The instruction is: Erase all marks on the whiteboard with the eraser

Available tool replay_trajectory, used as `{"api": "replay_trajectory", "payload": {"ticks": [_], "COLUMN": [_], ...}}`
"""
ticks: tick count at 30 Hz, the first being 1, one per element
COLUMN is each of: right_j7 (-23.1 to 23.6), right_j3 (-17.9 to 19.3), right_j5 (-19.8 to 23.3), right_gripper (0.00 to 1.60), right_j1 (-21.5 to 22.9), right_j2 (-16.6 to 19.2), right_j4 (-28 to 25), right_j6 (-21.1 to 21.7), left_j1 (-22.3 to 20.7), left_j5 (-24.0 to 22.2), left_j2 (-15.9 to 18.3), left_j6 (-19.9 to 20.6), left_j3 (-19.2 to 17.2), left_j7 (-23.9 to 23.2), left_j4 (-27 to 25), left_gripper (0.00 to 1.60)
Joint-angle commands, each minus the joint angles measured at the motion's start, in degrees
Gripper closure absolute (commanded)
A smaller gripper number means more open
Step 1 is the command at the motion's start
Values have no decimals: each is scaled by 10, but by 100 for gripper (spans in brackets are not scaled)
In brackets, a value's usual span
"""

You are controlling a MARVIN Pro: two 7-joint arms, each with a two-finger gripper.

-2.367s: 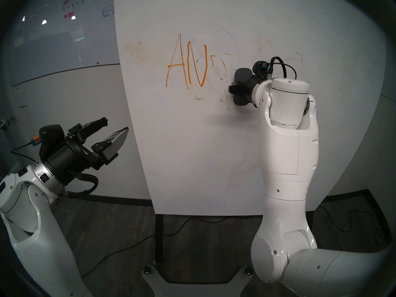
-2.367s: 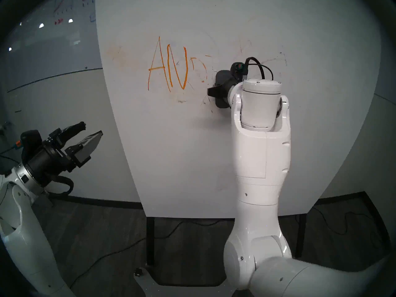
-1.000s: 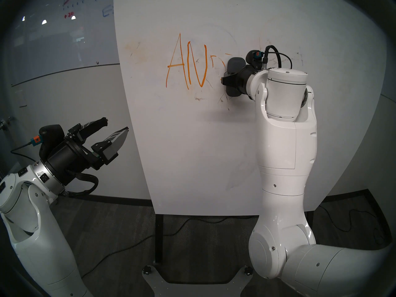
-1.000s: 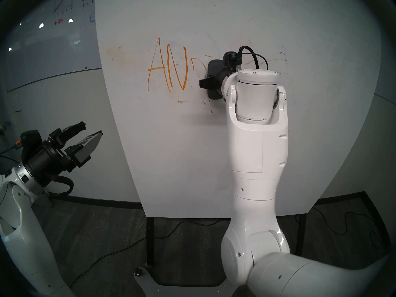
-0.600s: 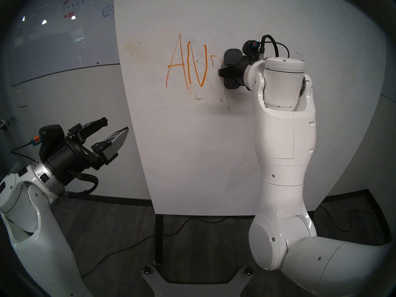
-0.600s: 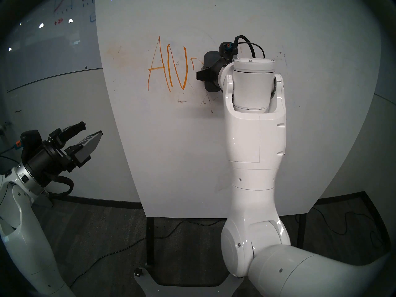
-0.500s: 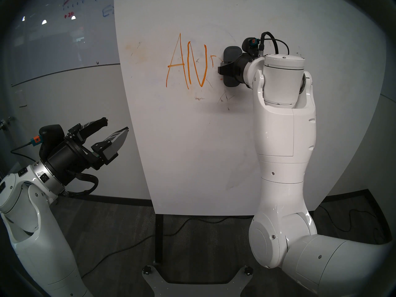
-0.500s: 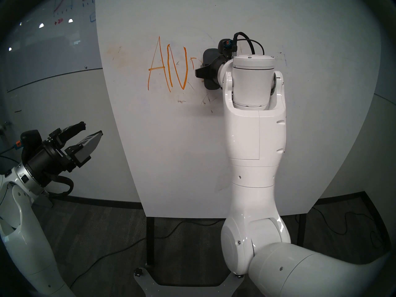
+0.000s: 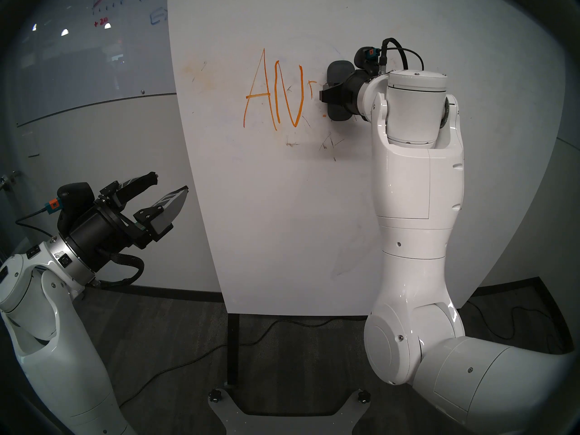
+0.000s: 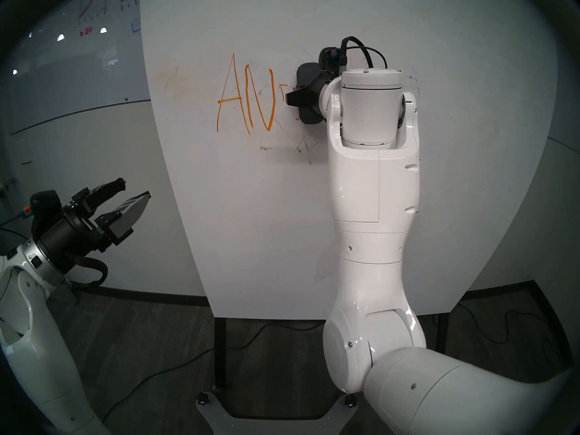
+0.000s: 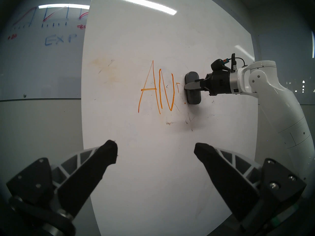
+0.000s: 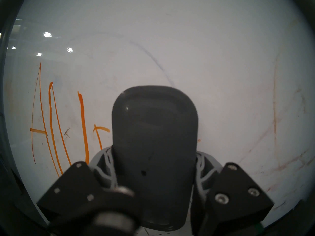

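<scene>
The whiteboard point(image 9: 282, 221) carries orange marks point(image 9: 273, 92): an A, an N, a small hooked stroke point(image 12: 100, 130) and an orange dot point(image 9: 324, 114) by the eraser's lower left. My right gripper point(image 9: 329, 97) is shut on the dark grey eraser point(image 9: 338, 73), which stands upright and is pressed flat on the board just right of the hooked stroke. In the right wrist view the eraser point(image 12: 154, 128) fills the middle between my fingers point(image 12: 104, 160). My left gripper point(image 9: 168, 184) hangs open and empty at the board's lower left, off the surface.
Faint grey-brown scratches point(image 9: 326, 145) lie below the eraser. A glass wall board with red and blue graph lines point(image 9: 103, 4) is behind on the left. A black leg point(image 9: 233, 346), floor cables point(image 9: 282, 324) and my base point(image 9: 282, 406) sit below.
My right arm has slid the eraser up and to the left across the board. The curved strokes and the short dash right of the N are now hidden behind the eraser. The left arm has not moved.
</scene>
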Motion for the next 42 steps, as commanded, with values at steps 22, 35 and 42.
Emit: {"api": "replay_trajectory", "payload": {"ticks": [22,35,42], "right_j7": [80,106,98], "right_j3": [10,29,61], "right_j5": [-91,-141,-157], "right_gripper": [160,160,160], "right_j1": [-41,-75,-79], "right_j2": [-14,-44,-77], "right_j4": [-8,-32,-40], "right_j6": [-3,-3,-3], "left_j1": [1,1,1], "left_j5": [-2,-2,-2], "left_j2": [1,1,1], "left_j6": [1,0,0], "left_j3": [1,1,1], "left_j7": [0,1,1], "left_j4": [-9,-9,-9], "left_gripper": [0,0,0]}}
